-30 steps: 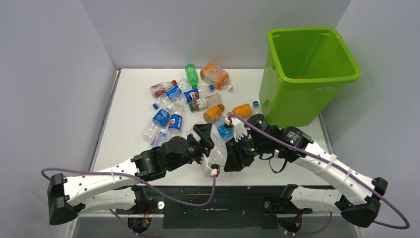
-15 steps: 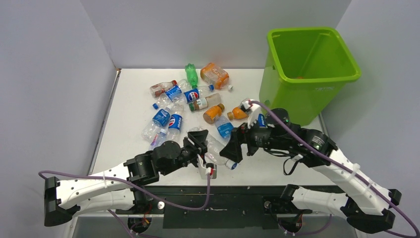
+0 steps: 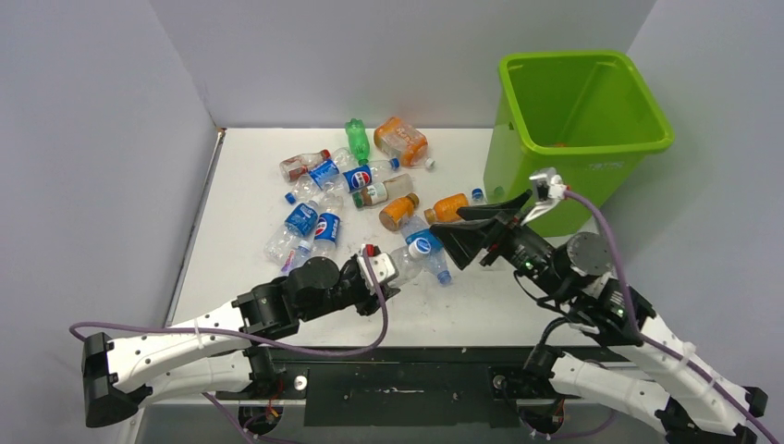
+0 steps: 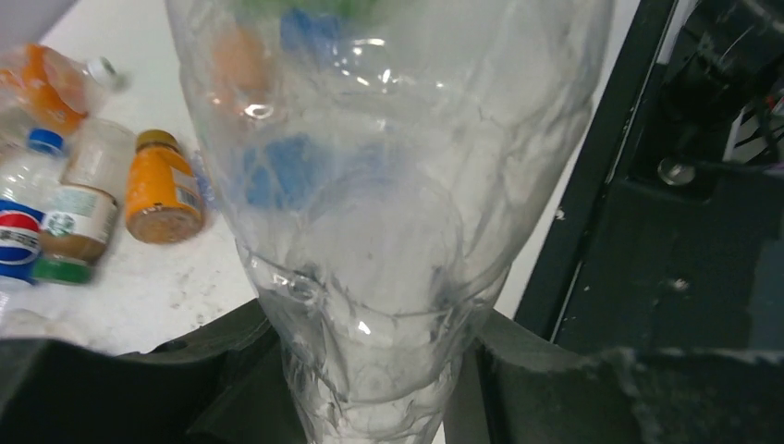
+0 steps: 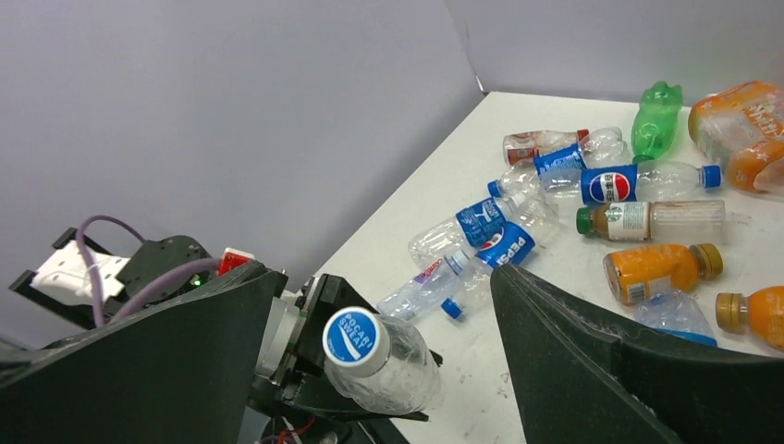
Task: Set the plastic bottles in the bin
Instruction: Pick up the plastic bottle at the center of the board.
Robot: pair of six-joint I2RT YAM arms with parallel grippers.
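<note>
My left jaws clamp a clear bottle (image 3: 421, 252) at frame centre; my right jaws gape near the bin (image 3: 518, 166).

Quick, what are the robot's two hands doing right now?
Left gripper: closed on a clear bottle.
Right gripper: open, holding nothing.

POCARI SWEAT cap (image 5: 354, 337), PEPSI label (image 5: 506, 250)
</note>
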